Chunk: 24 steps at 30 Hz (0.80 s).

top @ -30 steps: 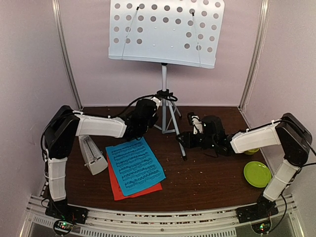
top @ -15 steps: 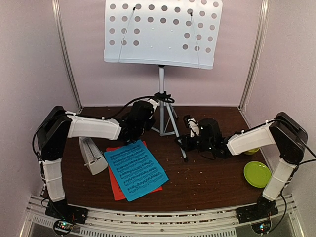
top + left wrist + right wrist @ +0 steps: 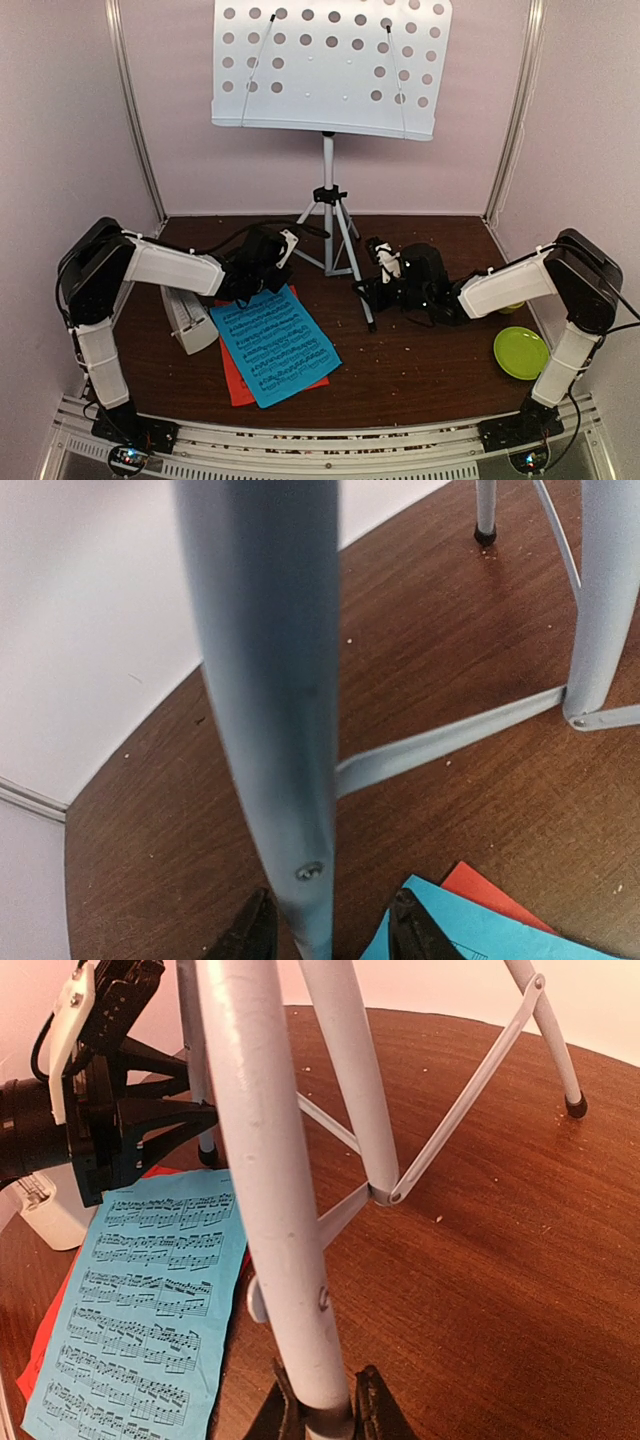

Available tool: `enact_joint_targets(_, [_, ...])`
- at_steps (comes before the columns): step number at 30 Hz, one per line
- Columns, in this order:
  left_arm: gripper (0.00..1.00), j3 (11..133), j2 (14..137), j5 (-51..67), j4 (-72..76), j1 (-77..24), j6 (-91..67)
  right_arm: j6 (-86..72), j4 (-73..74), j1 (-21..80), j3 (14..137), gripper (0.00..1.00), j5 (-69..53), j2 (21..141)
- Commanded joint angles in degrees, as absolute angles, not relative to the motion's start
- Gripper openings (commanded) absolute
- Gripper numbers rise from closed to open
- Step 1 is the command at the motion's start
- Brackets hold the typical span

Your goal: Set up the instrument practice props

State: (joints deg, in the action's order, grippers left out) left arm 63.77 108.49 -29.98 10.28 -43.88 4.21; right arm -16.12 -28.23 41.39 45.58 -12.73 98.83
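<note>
On the desk, the blue sheet is laid over the red sheet beside the metronome, and beyond, one leg of the stand is clamped in the right jaws, another straddled by the parted left jaws.

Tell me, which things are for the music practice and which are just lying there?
For the job:
- white music-stand desk
- grey tripod
- blue music sheet
- red music sheet
- white metronome

Just lying about:
- green dish
- second green dish, mostly hidden
</note>
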Motion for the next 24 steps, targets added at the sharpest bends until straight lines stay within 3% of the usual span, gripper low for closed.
enact_joint_targets(1, [0.39,60.65,106.2,-21.52,18.17,-41.77,4.57,-17.77,-28.72,41.4,44.26,0.03,-11.84,98.57])
enact_joint_targets(9, [0.34,61.26,109.39,-14.16,21.14,-37.46,4.6,-17.01,-27.52,41.48,44.02,0.0,-12.42,97.55])
enact_joint_targets(18, [0.0,59.59,106.94,-7.52,18.55,-36.61,4.65,-16.78,-25.98,41.48,43.29,0.0,-13.05,95.97])
enact_joint_targets(24, [0.0,52.32,103.73,-7.47,21.97,-36.85,1.32,-17.81,-26.21,41.83,40.16,0.0,-13.07,92.95])
